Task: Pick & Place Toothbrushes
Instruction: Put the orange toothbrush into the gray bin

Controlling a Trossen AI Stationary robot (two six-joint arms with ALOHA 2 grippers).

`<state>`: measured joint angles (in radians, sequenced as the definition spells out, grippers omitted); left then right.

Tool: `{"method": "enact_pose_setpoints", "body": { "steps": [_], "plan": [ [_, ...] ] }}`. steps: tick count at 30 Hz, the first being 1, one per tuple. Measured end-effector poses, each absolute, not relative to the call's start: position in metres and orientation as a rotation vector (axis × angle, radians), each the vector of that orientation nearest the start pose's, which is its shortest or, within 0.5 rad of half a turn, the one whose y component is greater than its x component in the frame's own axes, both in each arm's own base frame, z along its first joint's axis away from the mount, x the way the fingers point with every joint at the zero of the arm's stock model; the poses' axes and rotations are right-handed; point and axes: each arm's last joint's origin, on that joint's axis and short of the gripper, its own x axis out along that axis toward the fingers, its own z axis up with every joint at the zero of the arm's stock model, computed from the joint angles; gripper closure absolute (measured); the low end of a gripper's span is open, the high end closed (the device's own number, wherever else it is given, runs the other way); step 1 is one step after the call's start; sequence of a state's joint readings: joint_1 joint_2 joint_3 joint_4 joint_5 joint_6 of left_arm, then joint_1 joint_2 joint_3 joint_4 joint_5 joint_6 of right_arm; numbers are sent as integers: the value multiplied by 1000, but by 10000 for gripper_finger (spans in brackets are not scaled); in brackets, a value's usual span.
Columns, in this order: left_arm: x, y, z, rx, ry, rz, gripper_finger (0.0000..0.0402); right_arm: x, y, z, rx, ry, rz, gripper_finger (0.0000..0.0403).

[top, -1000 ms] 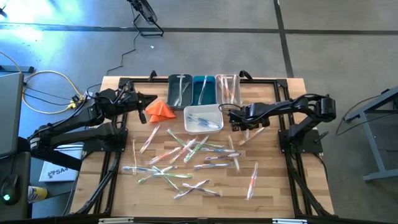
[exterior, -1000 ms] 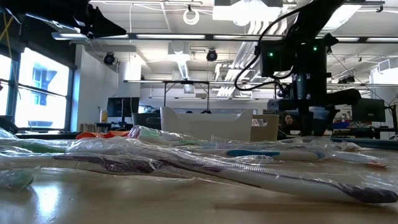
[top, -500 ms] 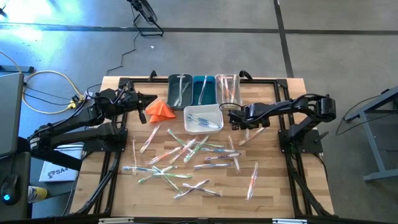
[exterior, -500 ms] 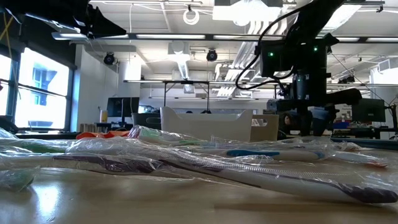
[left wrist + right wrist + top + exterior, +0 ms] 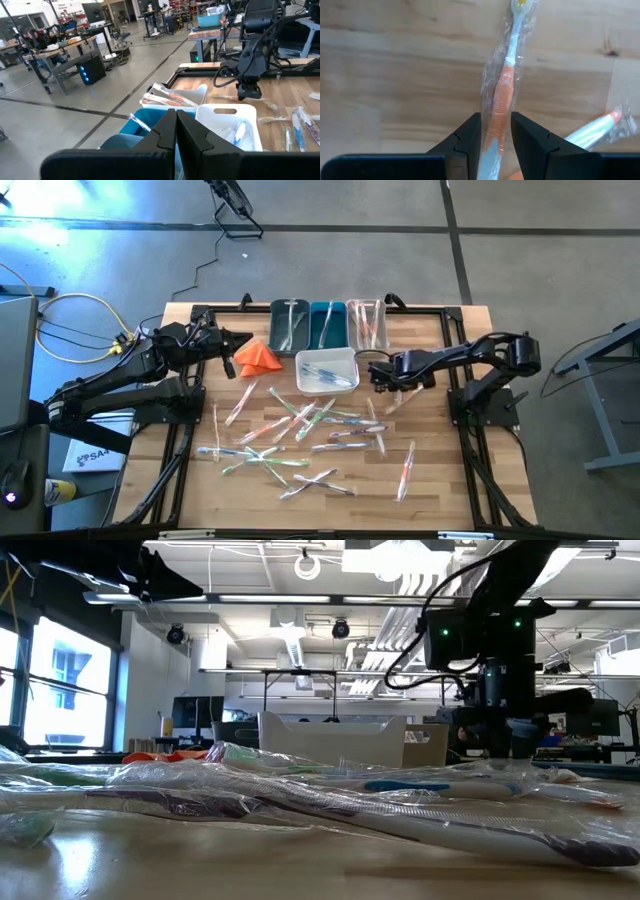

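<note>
Several wrapped toothbrushes [image 5: 290, 430] lie scattered on the wooden table. One with an orange handle [image 5: 501, 95] lies flat right of the white bin [image 5: 327, 370]. My right gripper [image 5: 496, 125] points down over it, open, one finger on each side of the handle. That gripper [image 5: 386, 383] hangs beside the white bin's right wall. My left gripper [image 5: 176, 131] is shut and empty, held level above the table's far left by the orange cloth [image 5: 258, 356]. My right gripper straddles the orange handle [image 5: 495, 131] from above, its fingers across the toothbrush, which lies flat on the table. I cannot tell whether the fingers [image 5: 470, 135] touch the clear wrapper.
Along the far edge stand a dark teal bin [image 5: 289, 325], a blue bin [image 5: 327, 325] and a clear bin [image 5: 367, 323], each holding toothbrushes. A second wrapped toothbrush [image 5: 592, 127] lies close beside the straddled one. Bare wood shows at the near right.
</note>
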<state>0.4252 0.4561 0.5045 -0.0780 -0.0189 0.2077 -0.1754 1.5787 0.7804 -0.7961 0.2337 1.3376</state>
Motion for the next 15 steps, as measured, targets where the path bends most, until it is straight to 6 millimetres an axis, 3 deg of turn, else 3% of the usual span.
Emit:
{"method": "enact_pose_setpoints", "body": {
  "steps": [9,15],
  "plan": [
    [110,51,289,198,75,440,394,226,-47,134,970,1135,-1315,310],
    [110,51,289,198,75,440,394,228,-47,134,973,1109,-1300,351]
  ]
}}
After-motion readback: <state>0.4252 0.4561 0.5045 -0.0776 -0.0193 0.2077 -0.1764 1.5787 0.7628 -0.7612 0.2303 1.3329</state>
